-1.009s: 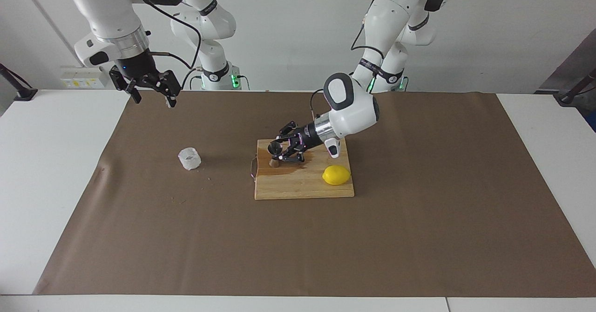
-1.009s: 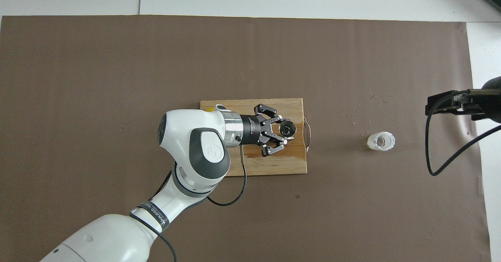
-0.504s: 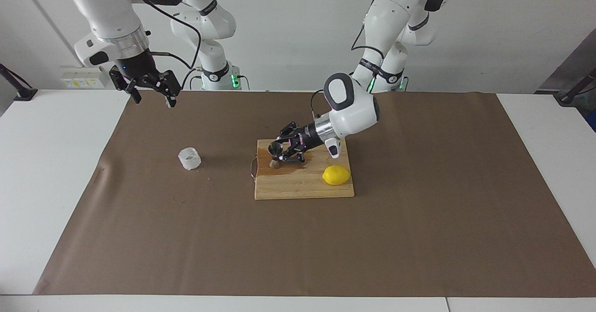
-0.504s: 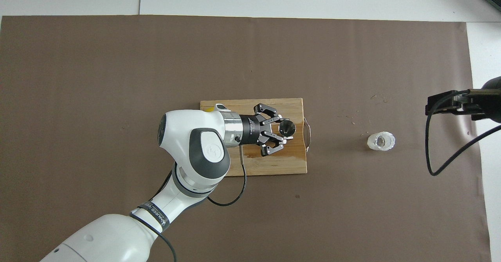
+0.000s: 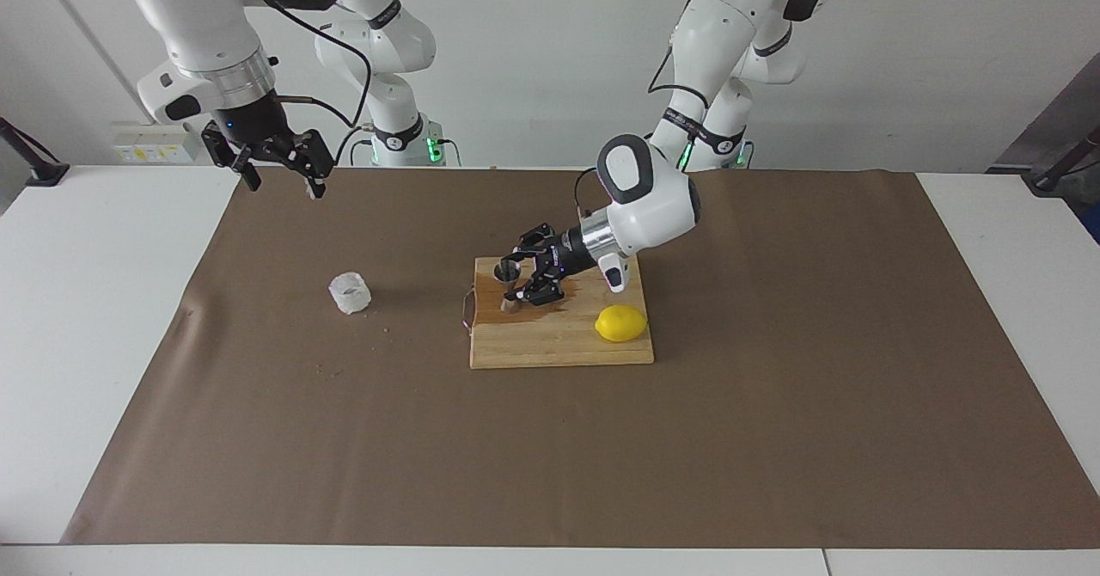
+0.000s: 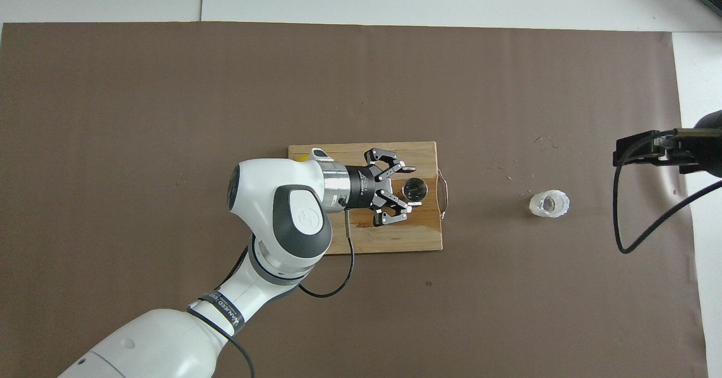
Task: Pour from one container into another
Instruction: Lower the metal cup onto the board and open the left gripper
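Since a second ago, the fingers of the left gripper [image 6: 410,185] have been spread apart and the steel jigger [image 6: 415,188] has been let go; earlier it was clamped between them. Now the jigger is seen standing upright on the wooden cutting board [image 6: 420,240], between the parted fingertips, and contact with them cannot be judged. A wet, darker patch is seen on the board under and beside the gripper. A lemon [image 5: 620,323] lies on the same board, beside the left arm's wrist, toward the left arm's end. Well apart from the left gripper, toward the right arm's end, the plastic cup [image 6: 549,204] is set upright on the brown table cover [image 6: 169,113]. The right gripper [image 5: 279,159] is held raised with its fingers apart, over the cover's side edge toward the right arm's end; that arm waits.
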{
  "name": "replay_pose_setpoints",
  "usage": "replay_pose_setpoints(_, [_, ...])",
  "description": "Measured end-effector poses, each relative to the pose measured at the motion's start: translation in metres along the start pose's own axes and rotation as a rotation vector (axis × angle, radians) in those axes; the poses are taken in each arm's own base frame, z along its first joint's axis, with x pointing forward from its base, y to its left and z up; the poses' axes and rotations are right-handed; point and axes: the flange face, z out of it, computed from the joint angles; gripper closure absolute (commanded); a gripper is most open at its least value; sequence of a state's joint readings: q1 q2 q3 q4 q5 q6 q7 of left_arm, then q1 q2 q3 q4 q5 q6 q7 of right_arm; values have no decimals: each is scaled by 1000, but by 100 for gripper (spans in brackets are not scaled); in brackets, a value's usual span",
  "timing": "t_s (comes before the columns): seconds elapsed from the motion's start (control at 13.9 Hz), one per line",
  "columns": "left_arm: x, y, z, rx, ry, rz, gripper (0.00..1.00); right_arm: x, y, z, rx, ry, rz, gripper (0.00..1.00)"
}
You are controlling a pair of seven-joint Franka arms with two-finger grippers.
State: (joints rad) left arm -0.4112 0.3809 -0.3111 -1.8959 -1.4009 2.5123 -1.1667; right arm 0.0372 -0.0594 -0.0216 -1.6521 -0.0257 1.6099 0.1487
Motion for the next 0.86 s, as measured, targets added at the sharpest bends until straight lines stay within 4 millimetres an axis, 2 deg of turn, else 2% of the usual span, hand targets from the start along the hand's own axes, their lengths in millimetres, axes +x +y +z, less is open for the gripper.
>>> replay_pose_setpoints(0.22, [-3,-5,4,36,-16,11,0,0,0,0,0,0,0,0])
replay_pose_setpoints(0.5, [-25,-15,0,148,-87,8,0,0,0,0,0,0,0,0])
replay_pose_setpoints(0.65, [-33,-12,-13,172,-111,15,0,0,0,0,0,2,0,0])
replay_pose_setpoints(0.86, [-38,5,-49,173,-44,117,0,0,0,0,0,3,-32,0])
